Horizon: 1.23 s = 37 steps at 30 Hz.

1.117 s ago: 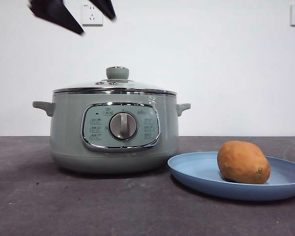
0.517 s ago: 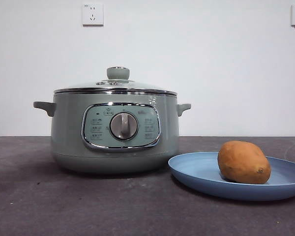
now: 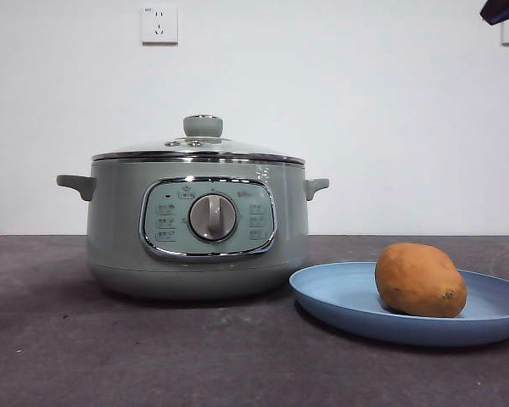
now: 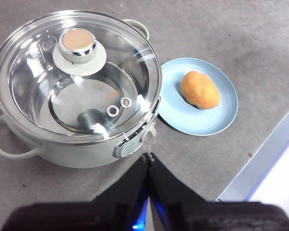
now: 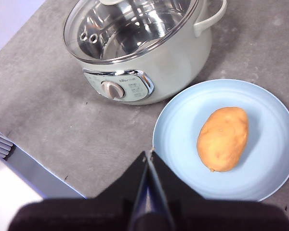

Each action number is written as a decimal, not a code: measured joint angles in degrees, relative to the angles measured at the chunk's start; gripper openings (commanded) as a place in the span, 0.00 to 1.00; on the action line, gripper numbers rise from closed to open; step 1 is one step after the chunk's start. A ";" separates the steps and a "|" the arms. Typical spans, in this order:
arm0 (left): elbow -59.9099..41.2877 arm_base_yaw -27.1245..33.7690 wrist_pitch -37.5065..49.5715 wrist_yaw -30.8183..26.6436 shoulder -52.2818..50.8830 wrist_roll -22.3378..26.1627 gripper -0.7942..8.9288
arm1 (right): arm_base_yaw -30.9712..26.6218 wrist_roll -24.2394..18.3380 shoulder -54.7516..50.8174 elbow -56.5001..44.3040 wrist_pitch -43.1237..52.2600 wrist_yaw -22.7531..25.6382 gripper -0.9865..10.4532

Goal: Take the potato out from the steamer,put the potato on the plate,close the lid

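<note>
With both arms hanging high above the table, neither one touches anything. Seen from its own wrist camera, the left gripper (image 4: 148,156) has its two black jaws pressed tip to tip, nothing between them, above bare tabletop just in front of the pot's control panel. The right gripper (image 5: 149,153) is closed and empty as well, its tips over the near rim of the plate (image 5: 180,118). From the front, only a dark tip (image 3: 502,10) shows at the top right corner — probably one of the arms, though which one I cannot say from there.

The potato (image 3: 420,280) lies on its side on the blue plate (image 3: 339,297), a little off centre, with bare plate all around it. The plate sits just beside the pot (image 3: 119,229), its rim close to the base; whether they touch is hard to judge. The lid (image 4: 135,53) sits flat on the pot, chrome rim seated all the way round, knob (image 3: 203,125) upright in the middle. Through the glass the inside looks like bare metal.

Open grey tabletop (image 3: 153,356) stretches in front of the pot and plate — a dark, slightly mottled surface. Behind stands a plain white wall with a socket (image 3: 159,25) above the pot.
</note>
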 measured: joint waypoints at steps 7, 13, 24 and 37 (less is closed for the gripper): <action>0.00 0.00 0.02 0.00 0.00 -0.02 0.07 | 0.00 0.02 0.00 0.00 0.00 0.00 0.09; 0.00 0.00 0.02 0.00 0.00 -0.02 0.07 | 0.00 0.02 0.00 0.00 0.00 0.00 0.09; -0.42 8.68 9.57 -6.80 -4.28 2.91 0.08 | 0.00 0.02 0.00 0.00 0.00 0.00 0.09; -31.52 27.08 51.56 -6.27 -30.03 3.89 0.08 | 0.00 0.02 0.04 0.00 0.00 0.00 0.09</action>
